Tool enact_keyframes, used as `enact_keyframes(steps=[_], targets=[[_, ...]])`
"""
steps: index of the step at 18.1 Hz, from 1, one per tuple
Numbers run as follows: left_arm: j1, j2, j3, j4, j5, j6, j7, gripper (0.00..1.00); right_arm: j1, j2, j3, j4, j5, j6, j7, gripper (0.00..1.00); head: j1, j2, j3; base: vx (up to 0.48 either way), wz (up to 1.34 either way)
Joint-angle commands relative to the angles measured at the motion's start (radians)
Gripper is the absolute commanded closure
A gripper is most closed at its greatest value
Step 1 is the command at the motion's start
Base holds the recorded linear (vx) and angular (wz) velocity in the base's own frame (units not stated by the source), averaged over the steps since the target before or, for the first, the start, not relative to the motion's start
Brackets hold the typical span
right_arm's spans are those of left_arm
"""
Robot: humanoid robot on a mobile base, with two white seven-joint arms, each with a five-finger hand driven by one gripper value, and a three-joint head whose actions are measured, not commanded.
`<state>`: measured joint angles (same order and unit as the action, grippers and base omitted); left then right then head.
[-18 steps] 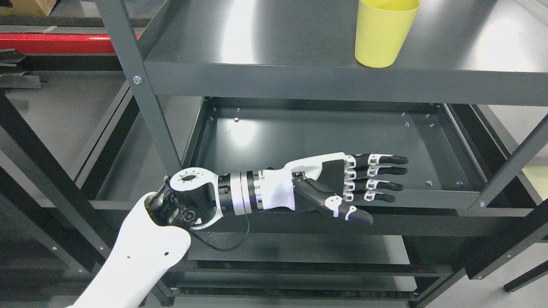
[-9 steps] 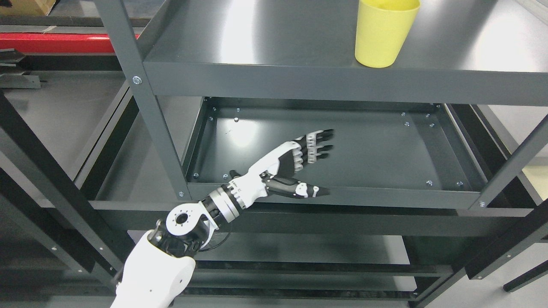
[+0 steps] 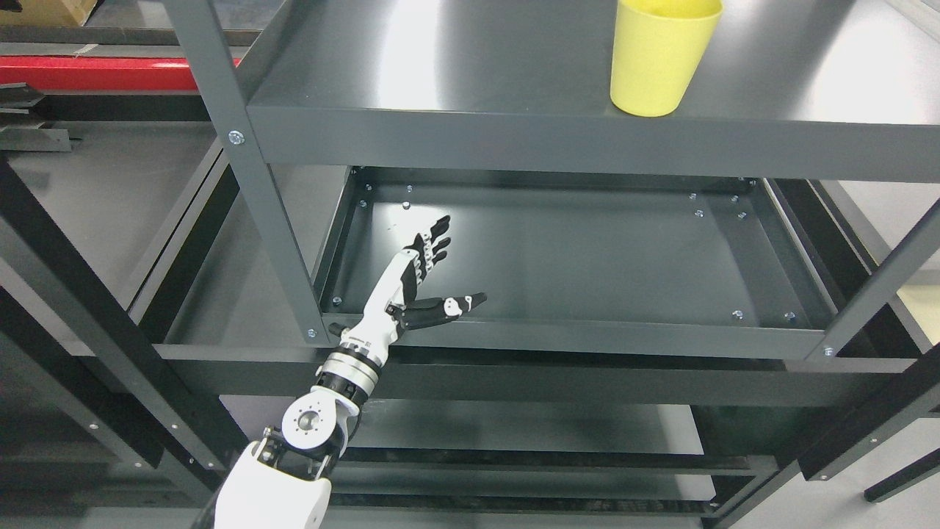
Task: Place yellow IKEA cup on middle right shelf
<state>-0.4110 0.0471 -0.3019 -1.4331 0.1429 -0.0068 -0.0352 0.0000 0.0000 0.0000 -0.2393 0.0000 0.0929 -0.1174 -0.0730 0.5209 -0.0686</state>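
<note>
I am looking down through the head camera at a dark grey metal shelving unit. The yellow cup is standing upright on the upper shelf in view, toward its right half and close to the front edge, with its rim partly cut off by the top of the picture. Nothing is touching it.

The left arm is coming in from the lower left, its white forearm shell at the bottom edge and the round wrist joint just above it. The left hand is reaching up over the front lip of the lower tray-like shelf, at that shelf's left front corner, next to the upright post. The hand is released: the four fingers are lying straight and together, pointing away from me and slightly right, while the thumb is sticking out to the right, well apart from them. It is grasping nothing. The hand is sitting well below and far to the left of the cup.

The lower shelf is showing a bright reflection near its left rear and small screws around its rim. A red bar is lying at the upper left, behind the frame. I am seeing no right arm in this view.
</note>
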Motion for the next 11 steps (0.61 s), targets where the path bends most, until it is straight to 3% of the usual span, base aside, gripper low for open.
enact_keyframes(steps=[1,11], targets=[[0.054,-0.03,0.058,-0.064,-0.049,-0.001,0.021,0.01,0.014,-0.017,0.017,0.0,-0.025,0.001,0.001,0.01,0.0,0.0,0.0,0.0,0.0],[-0.035,-0.03,0.073,-0.133,-0.098,0.013,0.026,0.01,0.014,-0.017,0.017,0.0,-0.025,0.001,0.001,0.01,0.0,0.0,0.0,0.0,0.0]])
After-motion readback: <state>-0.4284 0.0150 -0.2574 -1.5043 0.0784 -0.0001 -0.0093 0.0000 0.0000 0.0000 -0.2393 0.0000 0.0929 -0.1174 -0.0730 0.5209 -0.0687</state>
